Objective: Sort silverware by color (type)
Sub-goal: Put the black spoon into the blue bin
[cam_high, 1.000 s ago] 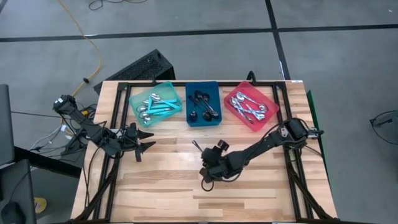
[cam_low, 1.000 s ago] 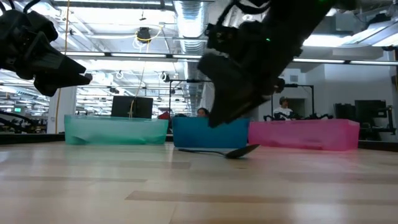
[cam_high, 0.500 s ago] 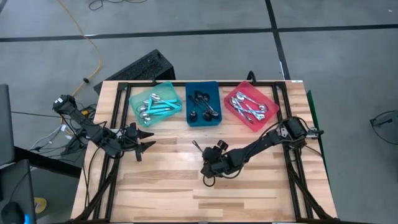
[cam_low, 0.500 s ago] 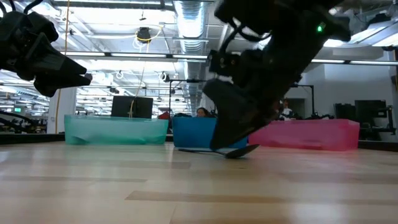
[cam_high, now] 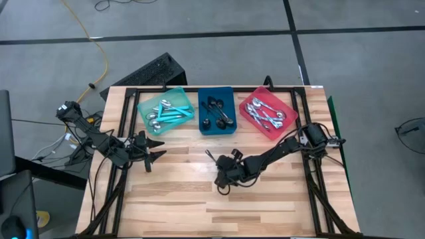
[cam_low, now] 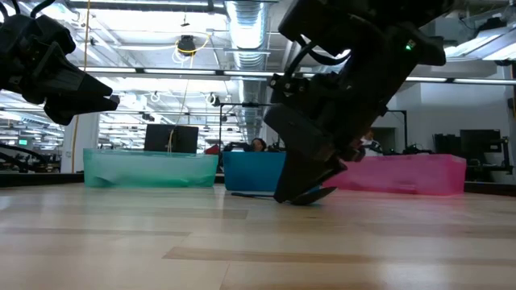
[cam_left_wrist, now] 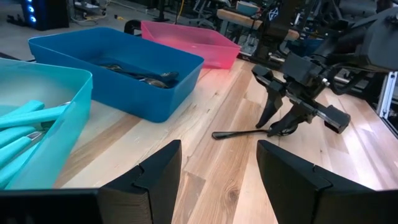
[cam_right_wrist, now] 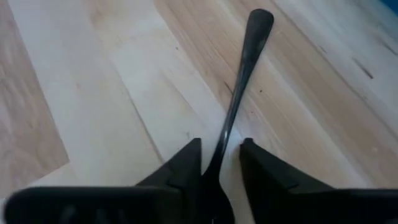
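Observation:
One all-black spoon (cam_high: 212, 163) lies flat on the wood in the middle of the table, with its handle end toward the far edge. My right gripper (cam_high: 223, 180) is down at the spoon's near end. In the right wrist view it (cam_right_wrist: 221, 148) is open by a narrow gap. The fingers stand on either side of the spoon's neck (cam_right_wrist: 225, 127), and wood shows between them and it. The left wrist view shows the same straddle (cam_left_wrist: 279, 124) over the spoon (cam_left_wrist: 242, 133). My left gripper (cam_high: 163, 149) waits open above the table's left side.
Three trays stand in a row along the far edge. The teal tray (cam_high: 141, 110) holds teal-handled spoons, the blue tray (cam_high: 218, 133) holds black ones and the red tray (cam_high: 287, 130) holds silver ones. Bare wood lies in front of them and around the spoon.
My right gripper has come down from above the spoon until its fingers reach the table on either side of the spoon's near end, and its arm has sunk lower. The spoon has stayed where it lay.

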You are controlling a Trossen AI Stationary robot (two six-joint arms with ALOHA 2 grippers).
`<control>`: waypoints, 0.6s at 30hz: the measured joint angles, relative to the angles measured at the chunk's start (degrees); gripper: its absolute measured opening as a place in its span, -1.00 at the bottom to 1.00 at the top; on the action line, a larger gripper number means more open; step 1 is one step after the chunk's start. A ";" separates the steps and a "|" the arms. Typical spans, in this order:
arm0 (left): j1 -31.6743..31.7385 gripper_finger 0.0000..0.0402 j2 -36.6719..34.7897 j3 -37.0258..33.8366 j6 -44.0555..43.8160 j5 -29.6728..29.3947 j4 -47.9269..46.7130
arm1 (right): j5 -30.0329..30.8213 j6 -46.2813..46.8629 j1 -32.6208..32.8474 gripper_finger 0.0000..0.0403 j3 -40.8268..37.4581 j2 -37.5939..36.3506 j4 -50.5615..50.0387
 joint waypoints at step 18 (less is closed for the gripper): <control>0.00 -0.03 0.00 0.00 -0.02 -0.02 0.00 | -1.12 0.03 -0.18 -0.88 -0.04 -0.11 -0.54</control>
